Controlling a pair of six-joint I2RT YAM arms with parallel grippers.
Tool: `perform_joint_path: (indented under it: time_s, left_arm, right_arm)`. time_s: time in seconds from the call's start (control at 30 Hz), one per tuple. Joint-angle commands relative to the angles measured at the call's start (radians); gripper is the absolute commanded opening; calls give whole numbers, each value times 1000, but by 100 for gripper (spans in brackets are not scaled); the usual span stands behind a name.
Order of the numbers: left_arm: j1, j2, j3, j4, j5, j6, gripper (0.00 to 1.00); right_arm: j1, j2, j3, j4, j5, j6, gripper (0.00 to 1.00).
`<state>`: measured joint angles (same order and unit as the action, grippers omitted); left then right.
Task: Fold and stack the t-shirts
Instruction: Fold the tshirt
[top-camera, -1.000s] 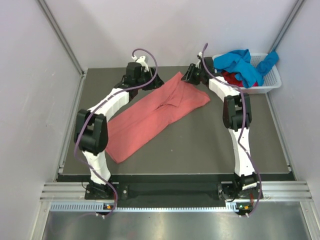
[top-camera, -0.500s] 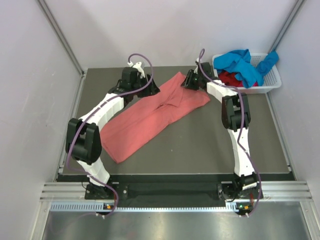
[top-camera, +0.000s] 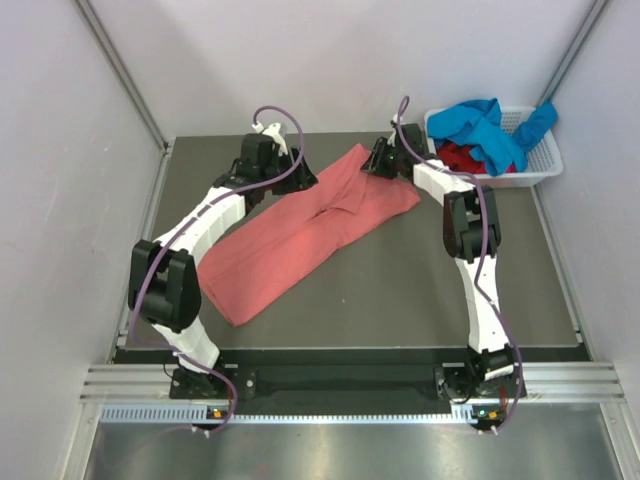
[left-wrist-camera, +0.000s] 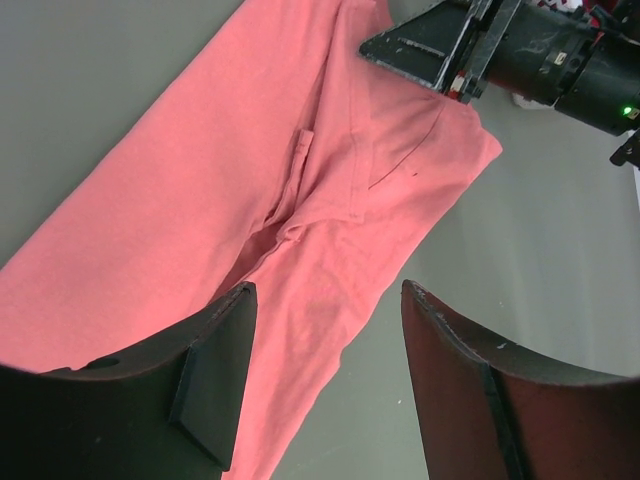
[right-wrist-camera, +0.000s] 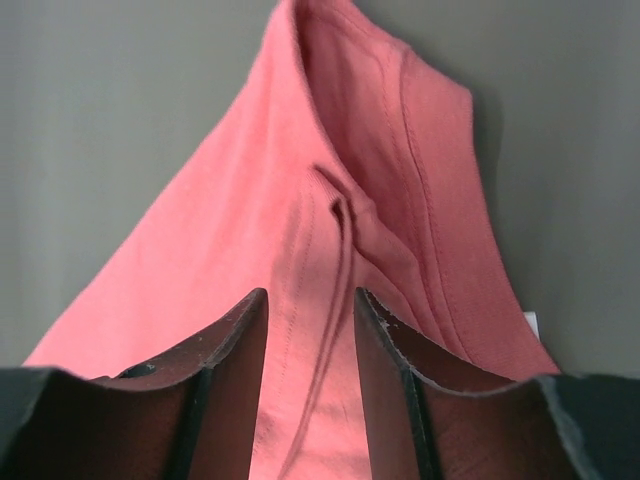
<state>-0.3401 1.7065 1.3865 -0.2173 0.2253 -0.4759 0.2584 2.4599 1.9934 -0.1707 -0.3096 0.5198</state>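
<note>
A salmon-pink t-shirt (top-camera: 300, 230) lies stretched diagonally across the dark table, partly folded lengthwise. My left gripper (top-camera: 303, 177) hovers over its far left edge, jaws wide open and empty; in the left wrist view (left-wrist-camera: 328, 290) the shirt (left-wrist-camera: 250, 170) lies below the fingers (left-wrist-camera: 215, 370). My right gripper (top-camera: 373, 161) is at the shirt's far corner, open, with the hemmed cloth (right-wrist-camera: 360, 200) below and between its fingers (right-wrist-camera: 240, 340). A bright blue t-shirt (top-camera: 490, 130) and a dark red t-shirt (top-camera: 460, 155) lie in the basket.
A white slotted plastic basket (top-camera: 545, 160) stands at the table's far right corner. Grey walls close in the table on the left, back and right. The right gripper's black body (left-wrist-camera: 440, 50) shows in the left wrist view.
The left arm's elbow has swung out to the left and its gripper has moved slightly the same way, at about the same height. The right gripper has moved a little left and down onto the shirt's corner.
</note>
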Motion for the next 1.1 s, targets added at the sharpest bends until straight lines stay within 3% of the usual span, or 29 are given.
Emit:
perform_joint_path:
  time_s: [0.0, 0.2, 0.37, 0.63, 0.73, 1.07]
  left_arm:
    - [9, -57, 8, -5, -7, 13, 64]
    - [18, -65, 11, -22, -7, 17, 64]
    - [24, -67, 17, -30, -1, 17, 64]
    - [29, -64, 20, -27, 11, 5, 64]
    - [29, -56, 26, -22, 22, 0, 64]
    - [32, -59, 23, -30, 17, 2, 64]
  right_arm:
    - [-8, 28, 77, 57, -13, 17, 40]
    - [-8, 85, 159, 56, -25, 51, 36]
    - [-8, 79, 170, 30, -23, 34, 37]
    - [-30, -76, -89, 86, 6, -1, 44]
    - [-36, -73, -108, 102, -15, 5, 44]
    - [-36, 71, 82, 86, -82, 43, 42]
